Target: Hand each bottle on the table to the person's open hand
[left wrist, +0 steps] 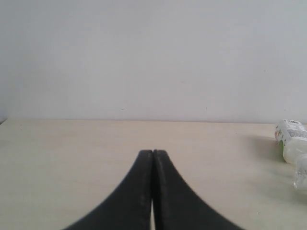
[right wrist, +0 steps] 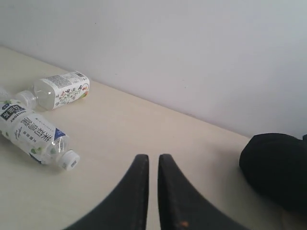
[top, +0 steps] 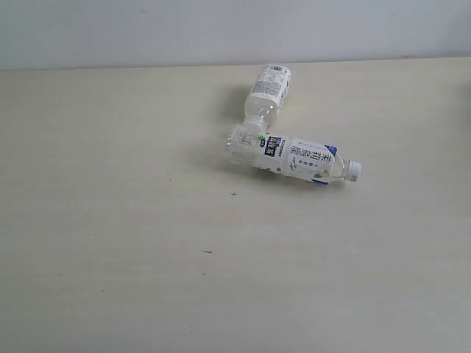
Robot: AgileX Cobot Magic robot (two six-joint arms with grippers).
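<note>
Two bottles (top: 294, 157), left gripper (left wrist: 152, 152) closed, right gripper (right wrist: 153, 157) barely parted

The exterior view looks down from high up at the table (top: 110, 279), with the wall (top: 147, 29) at the back. The bottles (top: 298, 158) look small, so it is far from them. The left wrist view sits low, left of the bottles, and looks flat over the left gripper (left wrist: 152, 153) at the wall. The right wrist view is low too, right of the bottles and nearer, looking past the right gripper (right wrist: 153, 157). All three see the bottles, table and wall.
</note>
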